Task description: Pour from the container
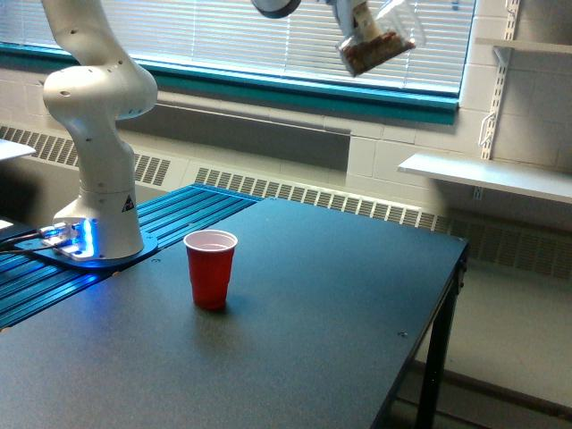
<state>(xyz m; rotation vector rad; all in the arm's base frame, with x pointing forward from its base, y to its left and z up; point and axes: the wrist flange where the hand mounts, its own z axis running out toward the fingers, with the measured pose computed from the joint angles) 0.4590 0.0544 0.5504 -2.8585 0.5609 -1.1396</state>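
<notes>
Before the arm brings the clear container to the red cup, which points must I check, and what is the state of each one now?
1. Container held by the arm: ok, high near the top edge; the gripper itself is mostly out of frame.
2. Brown bits inside it: ok, none seen falling.
3. Container above the red cup: not ok, it is far toward the exterior view's right and tilted.
4. Cup upright: ok.
5. Cup empty: ok as far as seen, white inside, bottom hidden.
6. Table around cup free: ok.

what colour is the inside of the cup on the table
White inside, red outside: the red cup, seen in the exterior view.
</notes>
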